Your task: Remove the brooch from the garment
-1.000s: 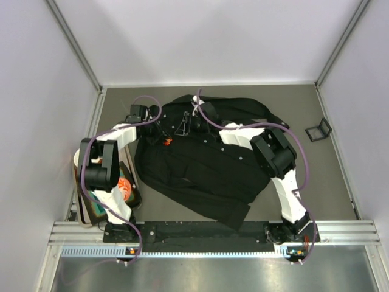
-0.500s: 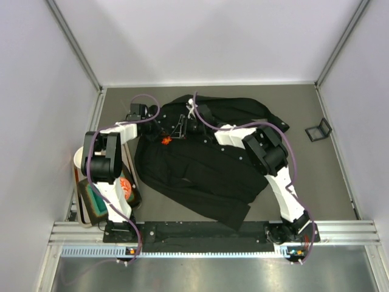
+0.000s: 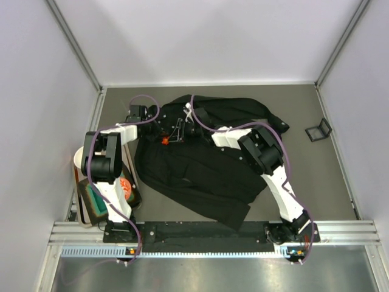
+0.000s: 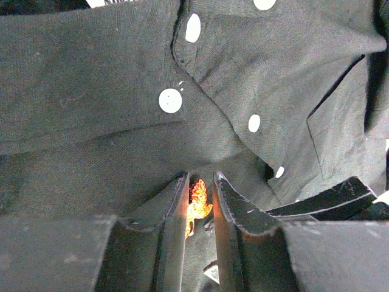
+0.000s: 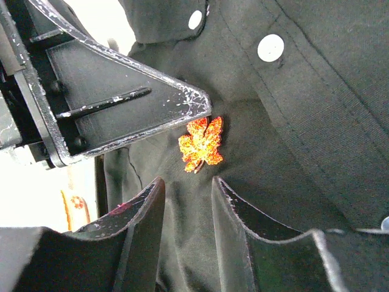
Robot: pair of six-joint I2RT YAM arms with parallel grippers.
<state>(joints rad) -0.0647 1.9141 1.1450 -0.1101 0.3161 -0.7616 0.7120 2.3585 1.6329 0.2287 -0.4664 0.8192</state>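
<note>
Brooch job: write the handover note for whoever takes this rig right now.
Left pincer: fingertips narrowly apart on either side of the brooch; whether they actually pinch it cannot be told.
Right pincer: open, holding nothing, tips just short of the brooch, over the cloth.
Garment: lying spread out, with the brooch on its front.
Done: both pincers are at the brooch.
Left to do: grip the brooch, free it from the cloth and lift it away.
</note>
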